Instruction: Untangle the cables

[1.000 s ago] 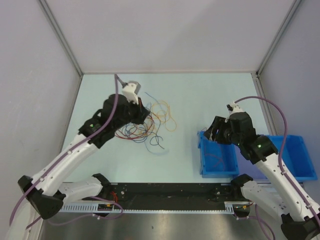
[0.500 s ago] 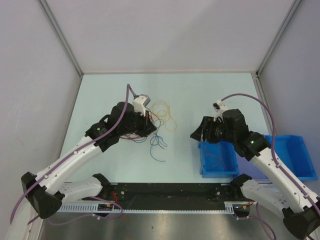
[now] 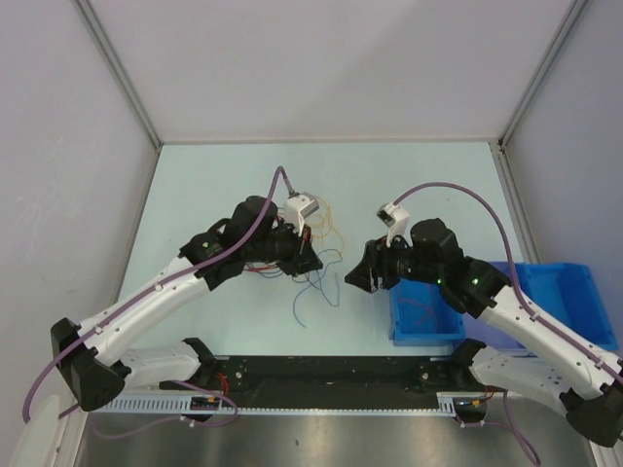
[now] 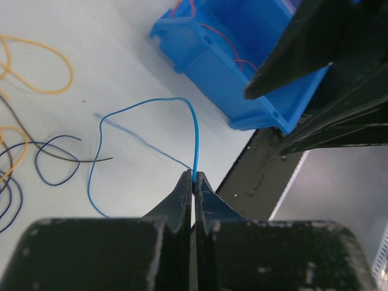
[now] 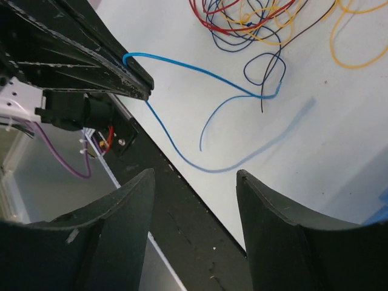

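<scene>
The cables (image 3: 326, 232) lie in a loose bunch of orange, red, dark blue and black loops at mid table, partly hidden under my left arm; they also show in the right wrist view (image 5: 254, 24). My left gripper (image 3: 310, 261) is shut on a thin blue wire (image 4: 195, 139) and holds it above the table, right of the bunch. The wire hangs from the closed tips (image 4: 193, 177), its ends free above the table. My right gripper (image 3: 358, 277) is open and empty, close to the right of the left gripper. The blue wire (image 5: 200, 71) lies ahead of its fingers (image 5: 195, 176).
A blue bin (image 3: 425, 316) stands at the near right and holds red wire; it shows in the left wrist view (image 4: 230, 73). A second blue bin (image 3: 574, 306) is beside it at the far right. The black front rail (image 3: 331, 370) runs along the near edge.
My left gripper has moved right with the blue wire, drawing it out of the bunch. My right gripper has swung left from over the bin toward the left gripper.
</scene>
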`<state>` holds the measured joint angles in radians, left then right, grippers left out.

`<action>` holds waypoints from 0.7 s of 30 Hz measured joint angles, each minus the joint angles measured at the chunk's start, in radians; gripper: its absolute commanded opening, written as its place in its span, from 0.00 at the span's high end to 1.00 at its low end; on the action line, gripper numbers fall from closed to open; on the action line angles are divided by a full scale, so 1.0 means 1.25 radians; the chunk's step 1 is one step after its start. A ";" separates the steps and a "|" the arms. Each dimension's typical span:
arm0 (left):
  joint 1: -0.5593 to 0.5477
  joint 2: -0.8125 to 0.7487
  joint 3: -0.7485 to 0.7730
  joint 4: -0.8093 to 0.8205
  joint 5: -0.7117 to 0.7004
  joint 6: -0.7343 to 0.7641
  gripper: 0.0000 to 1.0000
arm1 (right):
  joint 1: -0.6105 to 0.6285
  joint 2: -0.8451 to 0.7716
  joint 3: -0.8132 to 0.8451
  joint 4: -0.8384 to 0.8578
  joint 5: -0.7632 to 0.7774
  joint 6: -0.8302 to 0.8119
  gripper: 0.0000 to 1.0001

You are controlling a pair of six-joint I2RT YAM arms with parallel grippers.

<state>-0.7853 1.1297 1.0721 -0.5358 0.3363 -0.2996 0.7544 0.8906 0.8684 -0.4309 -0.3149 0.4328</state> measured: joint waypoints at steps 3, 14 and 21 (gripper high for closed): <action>-0.008 0.000 0.005 0.002 0.035 0.010 0.99 | 0.045 0.023 0.009 -0.002 0.038 -0.028 0.39; -0.031 0.011 0.017 0.001 0.072 0.017 0.99 | 0.106 0.044 0.049 -0.003 0.211 -0.067 0.39; -0.043 0.011 0.018 0.002 0.082 0.017 0.99 | 0.106 0.065 0.056 0.000 0.260 -0.078 0.42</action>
<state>-0.8394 1.1435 1.0943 -0.5331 0.4385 -0.2787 0.8871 0.9722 0.9386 -0.4305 0.0105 0.3359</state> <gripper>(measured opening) 0.016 0.596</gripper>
